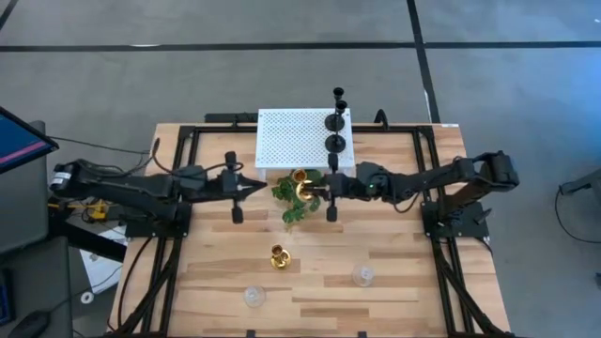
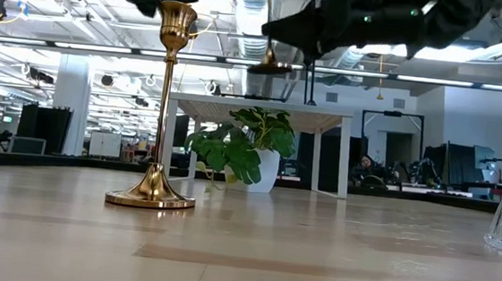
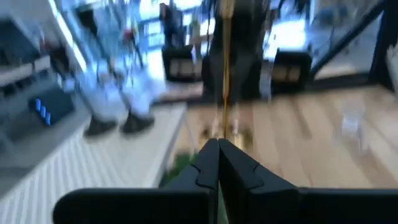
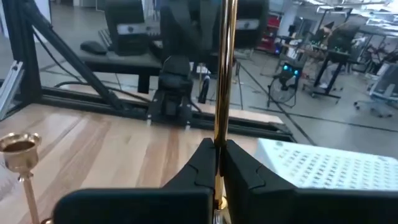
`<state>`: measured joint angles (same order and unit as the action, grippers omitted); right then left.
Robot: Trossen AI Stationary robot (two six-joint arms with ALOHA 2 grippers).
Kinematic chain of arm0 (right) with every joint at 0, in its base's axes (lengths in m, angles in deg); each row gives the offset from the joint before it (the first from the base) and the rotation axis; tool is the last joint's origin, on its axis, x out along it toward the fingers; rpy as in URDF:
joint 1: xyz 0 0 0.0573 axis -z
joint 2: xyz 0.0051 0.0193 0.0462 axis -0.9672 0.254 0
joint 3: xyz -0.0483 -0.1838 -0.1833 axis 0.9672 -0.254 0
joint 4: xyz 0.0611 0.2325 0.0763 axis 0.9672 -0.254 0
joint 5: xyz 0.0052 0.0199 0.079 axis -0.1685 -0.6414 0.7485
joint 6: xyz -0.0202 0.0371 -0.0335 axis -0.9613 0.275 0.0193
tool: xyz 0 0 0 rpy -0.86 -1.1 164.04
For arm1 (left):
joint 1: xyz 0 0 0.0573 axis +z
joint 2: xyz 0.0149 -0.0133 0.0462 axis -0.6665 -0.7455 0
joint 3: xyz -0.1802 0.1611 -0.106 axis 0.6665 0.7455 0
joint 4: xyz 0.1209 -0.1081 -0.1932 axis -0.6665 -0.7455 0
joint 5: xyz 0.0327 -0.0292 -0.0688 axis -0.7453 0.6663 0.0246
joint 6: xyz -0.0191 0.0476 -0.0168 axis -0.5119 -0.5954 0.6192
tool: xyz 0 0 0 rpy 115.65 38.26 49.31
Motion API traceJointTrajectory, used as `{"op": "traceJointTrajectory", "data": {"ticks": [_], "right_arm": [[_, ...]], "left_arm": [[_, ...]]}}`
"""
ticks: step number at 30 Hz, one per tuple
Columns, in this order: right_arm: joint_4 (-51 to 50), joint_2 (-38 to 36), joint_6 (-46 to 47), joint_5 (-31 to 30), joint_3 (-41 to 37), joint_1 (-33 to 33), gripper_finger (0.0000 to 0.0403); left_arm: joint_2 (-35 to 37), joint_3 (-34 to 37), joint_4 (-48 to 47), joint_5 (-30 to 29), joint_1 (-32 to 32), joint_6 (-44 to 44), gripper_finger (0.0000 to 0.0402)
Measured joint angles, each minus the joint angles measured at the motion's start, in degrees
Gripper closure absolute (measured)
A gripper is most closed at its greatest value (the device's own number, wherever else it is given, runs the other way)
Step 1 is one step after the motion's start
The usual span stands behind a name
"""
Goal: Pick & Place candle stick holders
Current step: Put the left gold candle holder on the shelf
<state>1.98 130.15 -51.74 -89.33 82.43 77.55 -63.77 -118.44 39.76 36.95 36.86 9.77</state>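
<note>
Right gripper (image 4: pixel 217 163) pinches the stem of a tall gold candle stick holder (image 1: pixel 302 184), lifted at frame centre beside the white perforated stand (image 1: pixel 291 138). Left gripper (image 1: pixel 255 188) moves pressed together, left of the plant (image 1: pixel 289 202). Advice: keep the stem vertical, clear the leaves, lower the base flat.

2 black holders (image 1: pixel 335 122) upright on white stand's right edge. Tall gold holder (image 1: pixel 302 185) held up above plant by right hand (image 1: pixel 320 188), pinched at stem. 2nd gold one (image 1: pixel 278 256) upright mid tabletop. 2 clear glass ones (image 1: pixel 254 297) (image 1: pixel 362 275) upright near front edge.
</note>
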Motion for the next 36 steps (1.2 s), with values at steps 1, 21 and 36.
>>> {"op": "traceJointTrajectory", "data": {"ticks": [1,21,36], "right_arm": [[0.9,0.8,0.0,0.4,0.0,0.0,0.0403],[5.3,7.9,1.7,5.7,4.4,1.6,0.0403],[1.8,8.0,1.7,5.7,6.6,2.0,0.0403]], "left_arm": [[-1.1,1.1,4.0,1.0,0.3,-1.1,0.0396],[-13.3,-0.4,22.9,5.7,6.3,4.0,0.036],[-21.0,-0.4,36.7,11.7,6.3,7.6,0.0215]]}}
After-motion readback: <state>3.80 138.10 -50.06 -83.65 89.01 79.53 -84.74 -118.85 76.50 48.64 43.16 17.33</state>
